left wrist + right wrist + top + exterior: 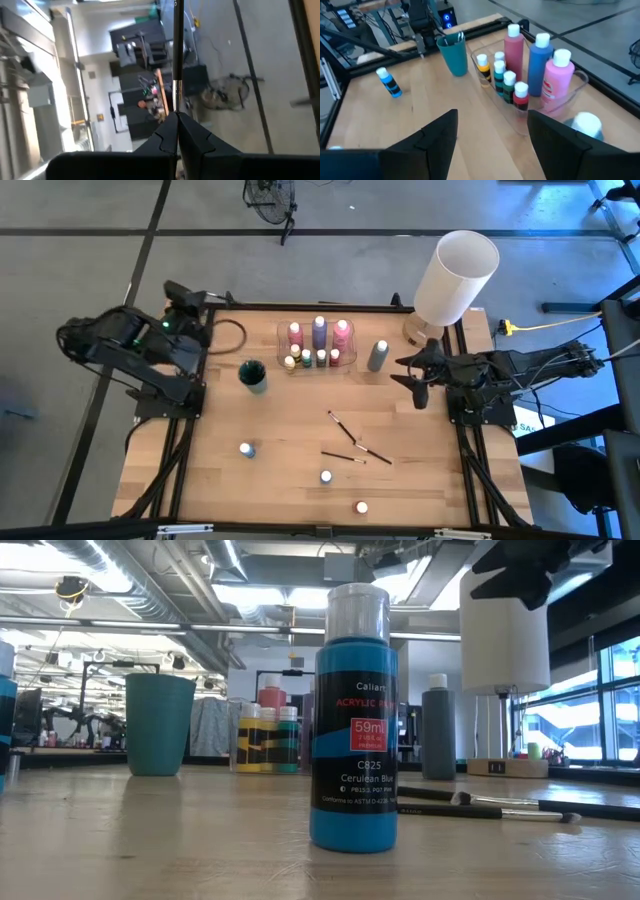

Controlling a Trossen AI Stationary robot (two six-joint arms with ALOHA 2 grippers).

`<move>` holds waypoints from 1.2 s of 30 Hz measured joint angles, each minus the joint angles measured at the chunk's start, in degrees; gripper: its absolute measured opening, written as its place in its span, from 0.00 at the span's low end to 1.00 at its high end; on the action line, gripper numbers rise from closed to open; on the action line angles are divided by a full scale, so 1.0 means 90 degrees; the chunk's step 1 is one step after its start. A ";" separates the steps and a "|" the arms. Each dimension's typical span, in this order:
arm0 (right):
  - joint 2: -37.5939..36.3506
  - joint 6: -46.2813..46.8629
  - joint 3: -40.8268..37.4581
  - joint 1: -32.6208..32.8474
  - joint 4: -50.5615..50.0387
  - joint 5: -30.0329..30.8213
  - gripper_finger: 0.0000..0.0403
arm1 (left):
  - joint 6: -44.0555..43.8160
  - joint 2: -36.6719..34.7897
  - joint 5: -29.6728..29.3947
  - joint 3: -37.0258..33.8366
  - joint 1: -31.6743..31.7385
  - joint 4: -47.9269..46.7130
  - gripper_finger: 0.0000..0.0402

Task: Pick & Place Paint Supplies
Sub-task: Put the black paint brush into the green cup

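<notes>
A: Tray (350,364) sits at the worktop's (290,430) back edge, bottles standing in it, a cup (253,376) just to its left, a lone bottle (377,355) to its right.

B: And in front?

A: Brushes (350,442) lie mid-worktop; three small bottles (326,476) are spread nearer the front. The lamp (455,277) stands at the back right corner.

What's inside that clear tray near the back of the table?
The clear tray holds three tall bottles, red, blue and pink, with a row of tiny white-capped ones in front. The tray's floor beneath them is covered.
</notes>
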 joint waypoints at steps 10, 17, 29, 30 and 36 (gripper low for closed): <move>0.0132 -0.0109 0.0000 -0.0001 0.0621 0.0011 0.60 | 0.1259 -0.1648 0.0802 -0.1238 0.1751 -0.0011 0.00; 0.0132 -0.0348 0.0000 0.0001 0.0634 0.0064 0.60 | 0.2043 -0.2194 0.0978 -0.1246 0.2995 -0.0001 0.00; 0.0132 -0.0798 0.0000 0.0001 0.0615 0.0247 0.60 | 0.3776 -0.1240 0.0812 -0.1119 0.3286 0.0221 0.00; 0.0132 -0.0804 0.0000 -0.0001 0.0615 0.0248 0.60 | 0.3795 -0.1064 0.0796 -0.1076 0.3286 0.0218 0.00; 0.0132 -0.0914 0.0000 0.0000 0.0575 0.0228 0.60 | 0.3826 -0.0132 0.0764 -0.0813 0.3228 0.0221 0.00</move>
